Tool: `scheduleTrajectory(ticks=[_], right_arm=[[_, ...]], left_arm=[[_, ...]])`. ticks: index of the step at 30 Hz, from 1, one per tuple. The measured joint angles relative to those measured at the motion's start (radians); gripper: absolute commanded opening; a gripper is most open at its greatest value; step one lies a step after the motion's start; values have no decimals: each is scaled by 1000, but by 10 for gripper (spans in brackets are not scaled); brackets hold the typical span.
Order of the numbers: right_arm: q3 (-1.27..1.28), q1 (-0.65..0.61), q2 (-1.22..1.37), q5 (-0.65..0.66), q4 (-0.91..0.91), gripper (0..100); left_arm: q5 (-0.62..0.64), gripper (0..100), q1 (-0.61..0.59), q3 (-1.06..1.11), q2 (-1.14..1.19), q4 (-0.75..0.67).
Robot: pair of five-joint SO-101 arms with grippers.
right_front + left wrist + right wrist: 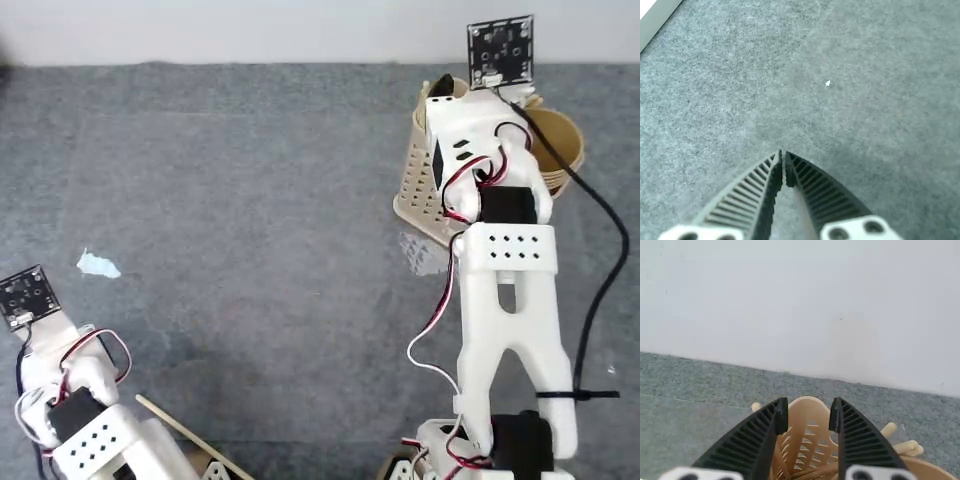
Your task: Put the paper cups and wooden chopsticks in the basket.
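Observation:
A beige slotted basket (418, 190) stands at the back right of the grey carpet, with a brown paper cup (556, 146) in its right side. My right gripper (807, 416) hangs open just above the basket (801, 442) with nothing between its fingers. Wooden chopstick ends (904, 446) stick out over the basket's rim beside the cup's edge (932, 468). One wooden chopstick (190, 434) lies on the carpet at the front left, its lower end running out of view beside the left arm. My left gripper (783, 161) is shut and empty, just above bare carpet.
A small pale blue scrap (97, 265) lies on the carpet at the left. A tiny white speck (828, 83) sits ahead of the left gripper. A white wall (800, 300) runs close behind the basket. The right arm (505, 300) and its black cable (612, 240) cover the right side.

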Motion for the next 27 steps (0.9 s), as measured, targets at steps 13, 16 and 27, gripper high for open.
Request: scheduleTrajectory(ticks=[13,16,27], right_arm=[[0,-184,-350,-25,496,150],[0,-265,-422,-37,637,150],[87,-605,-460,-176,1119,150]], left_arm=[[0,13,2,0,0,0],[0,13,2,0,0,0],[0,13,2,0,0,0]])
